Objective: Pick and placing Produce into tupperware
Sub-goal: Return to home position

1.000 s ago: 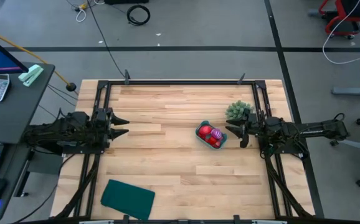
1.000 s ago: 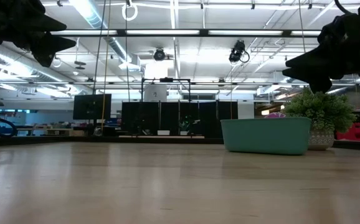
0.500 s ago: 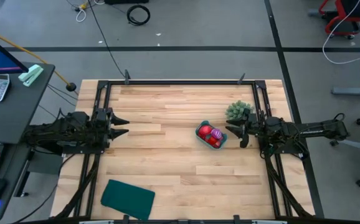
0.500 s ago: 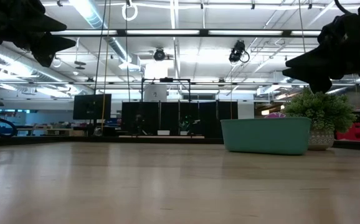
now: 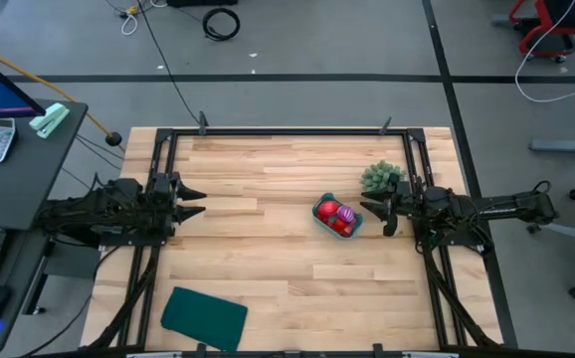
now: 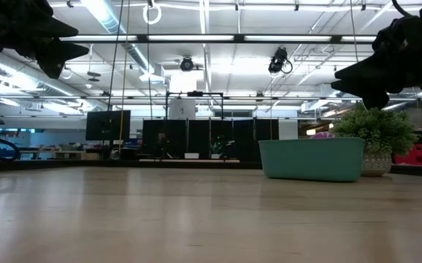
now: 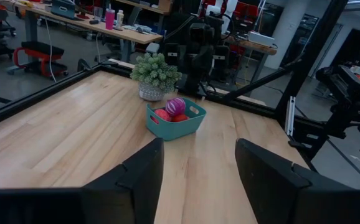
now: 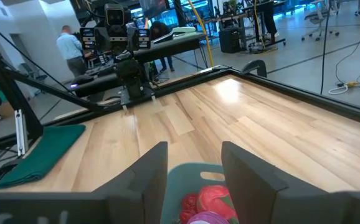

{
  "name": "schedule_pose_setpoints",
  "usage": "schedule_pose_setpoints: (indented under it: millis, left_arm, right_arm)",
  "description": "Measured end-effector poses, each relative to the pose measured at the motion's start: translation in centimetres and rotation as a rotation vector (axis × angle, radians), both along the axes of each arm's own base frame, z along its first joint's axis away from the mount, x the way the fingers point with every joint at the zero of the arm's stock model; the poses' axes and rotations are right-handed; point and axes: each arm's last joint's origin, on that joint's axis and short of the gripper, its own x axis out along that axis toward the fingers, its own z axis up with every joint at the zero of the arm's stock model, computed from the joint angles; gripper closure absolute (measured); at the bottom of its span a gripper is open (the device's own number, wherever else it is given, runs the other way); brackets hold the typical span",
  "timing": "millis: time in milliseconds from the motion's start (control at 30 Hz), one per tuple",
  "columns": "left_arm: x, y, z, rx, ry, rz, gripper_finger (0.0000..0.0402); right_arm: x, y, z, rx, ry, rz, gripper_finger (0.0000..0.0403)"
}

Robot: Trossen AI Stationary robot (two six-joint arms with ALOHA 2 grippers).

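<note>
The left end effector (image 5: pixel 199 202) is hanging over the left edge of the bench (image 5: pixel 268 264), at the middle left of the high view. Its two fingers are standing well apart and gripping nothing. In its own wrist view, bare wood is showing through the gap between them.

The right end effector (image 5: pixel 372 219) is hovering at the right of the high view, just beside the tupperware (image 7: pixel 169 129) on that tub's right side. Its fingers are only partly open and carrying nothing. In the low view both arms are showing as dark shapes in the upper corners, raised clear of the wood.

The tupperware is sitting on the bench a little right of centre in the high view, and at the right of the low view. The produce is lying inside it: red fruits (image 7: pixel 163 115) are crowding the tub, and a purple-and-pink striped ball (image 7: pixel 175 106) is resting among them, its top rising above the rim.

A green bushy plant (image 5: pixel 381 177) is standing close to the tub, up and to the right of it in the high view. A dark teal sheet (image 5: pixel 204 316) is lying flat at the lower left of that view, well apart from the tub and from both arms.
</note>
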Motion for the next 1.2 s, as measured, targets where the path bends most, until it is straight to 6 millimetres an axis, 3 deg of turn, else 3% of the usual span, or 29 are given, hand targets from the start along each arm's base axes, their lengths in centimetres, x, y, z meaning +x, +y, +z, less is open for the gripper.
schedule_pose_setpoints:
  millis: [1200]
  left_arm:
    - [0.0, 0.0, 0.0, 0.0, 0.0, 0.0, 0.0204]
  right_arm:
    - [0.0, 0.0, 0.0, 0.0, 0.0, 0.0, 0.0243]
